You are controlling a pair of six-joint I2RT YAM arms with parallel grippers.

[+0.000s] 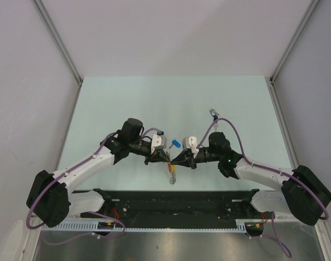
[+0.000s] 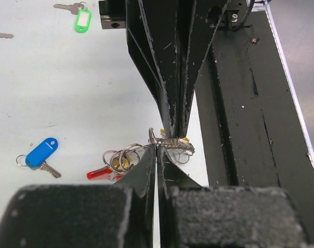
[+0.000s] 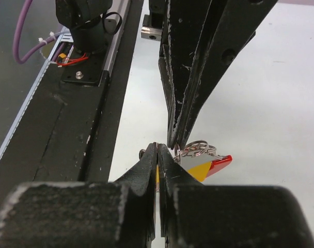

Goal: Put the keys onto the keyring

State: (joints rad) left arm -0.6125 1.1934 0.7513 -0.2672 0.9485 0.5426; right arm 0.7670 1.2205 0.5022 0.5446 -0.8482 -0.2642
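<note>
- Left gripper (image 2: 157, 150): black, 2 fingers, jaws drawn together to a hairline slit. The tips sit on a silver wire loop and look to be pinching it.
- Right gripper (image 3: 157, 151): black, 2 fingers, jaws likewise closed. A yellow sliver shows in the slit, so it is judged to be nipping the yellow-headed key (image 3: 198, 170).
- Keyring (image 2: 123, 156): a silver-grey tangle of coiled wire loops with a red piece at one end. It sits directly under the 2 sets of tips. In the top view its long axis runs from that meeting point back toward the arm bases.
- Governing relation: the 2 grippers meet nose to nose, tips all but touching, with the ring's wire between them. Any threading would be a very short push along the line joining the tips.
- Blue-headed key (image 2: 42, 151): small and silver, loose on the pale table (image 2: 53, 93), just beyond the tips on the far side. It is about equally near either arm.
- Green-headed key (image 2: 83, 19): loose, well apart.
</note>
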